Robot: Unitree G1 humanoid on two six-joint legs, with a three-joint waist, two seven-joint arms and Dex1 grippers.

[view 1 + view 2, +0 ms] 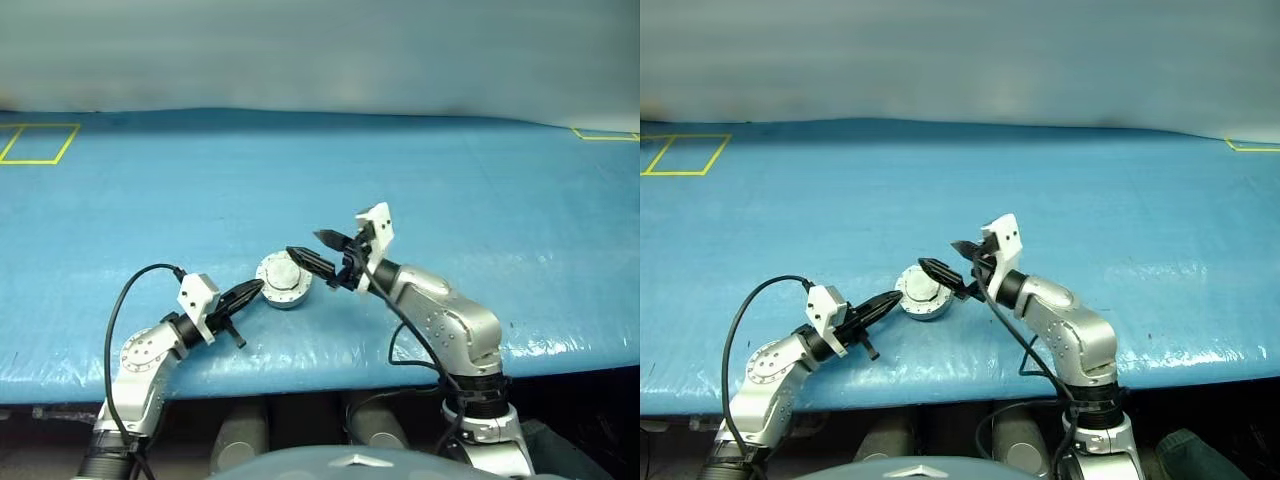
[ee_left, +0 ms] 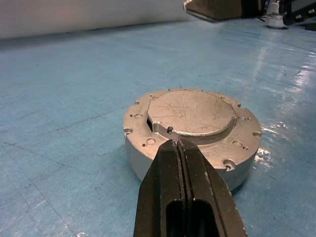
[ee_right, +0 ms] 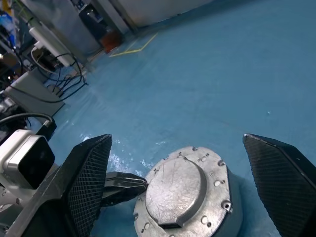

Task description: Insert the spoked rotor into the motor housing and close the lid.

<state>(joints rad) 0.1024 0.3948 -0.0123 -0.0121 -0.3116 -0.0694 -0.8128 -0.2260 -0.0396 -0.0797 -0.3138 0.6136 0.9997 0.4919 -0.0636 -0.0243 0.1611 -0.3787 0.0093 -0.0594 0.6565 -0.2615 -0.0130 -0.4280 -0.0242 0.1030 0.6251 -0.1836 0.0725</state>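
- The blue table cover [image 1: 420, 170] fills the middle band of the left eye view, with yellow tape outlines [image 1: 38, 143] at its upper left and upper right.
- The right gripper [image 1: 318, 249] sits just right of frame centre. Its two black fingers stand spread wide and hold nothing; one fingertip lies over the right edge of the assembly, the other is raised clear of it.
- The left gripper [image 1: 255, 288] sits lower left of centre. Its fingers are pressed together with nothing between them; the tips meet the left edge of the assembly.
- The motor housing [image 1: 285, 297] stands on the cover at frame centre, between the two grippers.
- The lid [image 2: 191, 112] lies flat on the housing, plain scratched grey face up.
- The spoked rotor cannot be made out.
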